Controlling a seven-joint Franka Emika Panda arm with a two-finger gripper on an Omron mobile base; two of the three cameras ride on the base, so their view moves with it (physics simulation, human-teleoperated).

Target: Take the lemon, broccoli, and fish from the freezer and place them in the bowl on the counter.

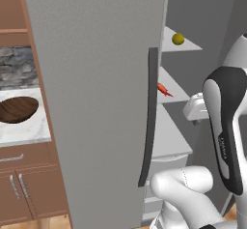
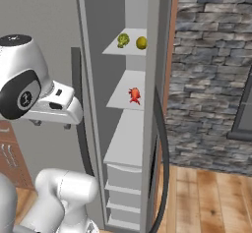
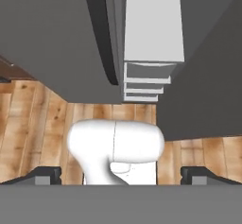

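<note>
The freezer point(image 1: 96, 102) stands with its grey door swung open, the dark handle point(image 1: 149, 117) facing me. On the top white shelf sit the broccoli point(image 2: 123, 40) and the lemon point(image 2: 141, 43); the lemon point(image 1: 178, 38) also shows from the left. One shelf lower lies the red-orange fish point(image 2: 134, 95). The brown wooden bowl point(image 1: 18, 109) rests on the marble counter point(image 1: 34, 131), left of the door. My gripper point(image 3: 121, 176) hangs in front of the open freezer, pointing down at the floor, about level with the fish and short of the shelves. Its fingertips point(image 3: 47, 175) stand wide apart, holding nothing.
White freezer drawers point(image 2: 125, 188) stack below the shelves. A stone wall point(image 2: 211, 70) stands right of the freezer, over a wooden floor point(image 2: 206, 197). Reddish-brown cabinets point(image 1: 24, 184) sit under the counter. A closed door stands between the shelves and the bowl.
</note>
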